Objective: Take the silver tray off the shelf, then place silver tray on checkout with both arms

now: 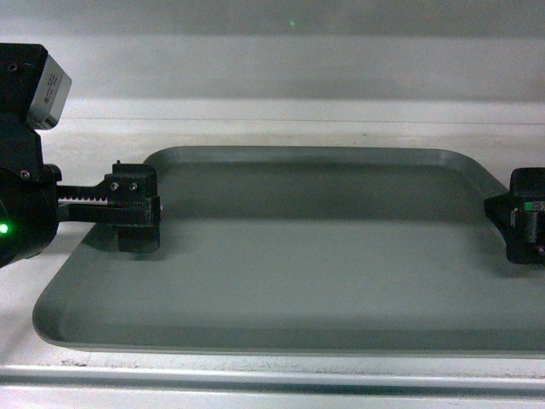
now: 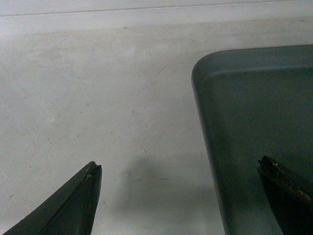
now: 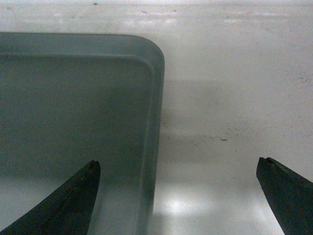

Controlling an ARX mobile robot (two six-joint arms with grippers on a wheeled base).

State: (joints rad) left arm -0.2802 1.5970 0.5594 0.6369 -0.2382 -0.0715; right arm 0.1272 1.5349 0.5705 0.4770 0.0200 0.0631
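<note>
So the silver tray [image 1: 298, 264] was lying flat on a white surface [image 1: 255, 123], whether shelf board or checkout I couldn't tell. It filled most of the head view, long side toward the camera.

The left gripper [image 1: 136, 209] sat at the tray's left short edge. In its wrist view the fingers [image 2: 73, 205] were spread wide, one tip over the bare white surface outside the tray and the other over the tray floor, so the rim ran between them.

Same deal at the tray's right edge: the right gripper [image 1: 524, 217] was spread too, one finger [image 3: 68, 205] above the tray floor, the other outside the rim. Neither was pinching the tray.
</note>
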